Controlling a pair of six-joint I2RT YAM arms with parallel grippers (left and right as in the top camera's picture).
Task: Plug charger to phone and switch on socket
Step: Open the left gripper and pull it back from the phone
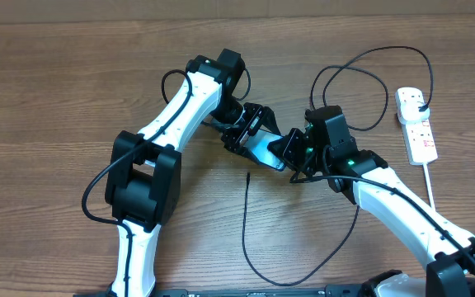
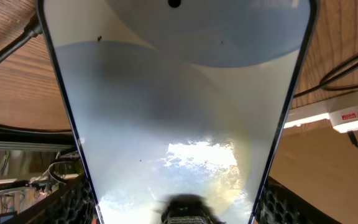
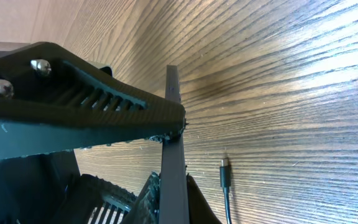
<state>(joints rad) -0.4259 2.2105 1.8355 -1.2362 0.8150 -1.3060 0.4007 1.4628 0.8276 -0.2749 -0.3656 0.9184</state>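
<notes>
Step in hand: I judge we are at presenting the phone for the plug; nothing is plugged in yet and the switch is untouched.
Phone: it sits mid-table between the two arms, lifted and tilted, with its lit screen filling my left wrist view.
Left gripper: opening across the phone's width. I see its ribbed pads at both long edges.
Right gripper: it is at the phone's other end. In my right wrist view the phone shows edge-on with a finger tip against it, but I cannot tell whether the jaws are truly clamped on it.
Charger: the black cable loops loosely over the table, and neither gripper holds it.
Plug tip: it lies flat on the wood just beside and below the phone, apart from it and clear to see in the right wrist view.
Socket: the white power strip lies at the far right, well apart from the phone. The cable's other end runs to its upper outlet.
Next move, as I read it: the left arm has to come off the phone, pick the tip up near its end and line it up with the phone's port while the right holds steady.
After that: I would send the free arm to the strip's switch.
</notes>
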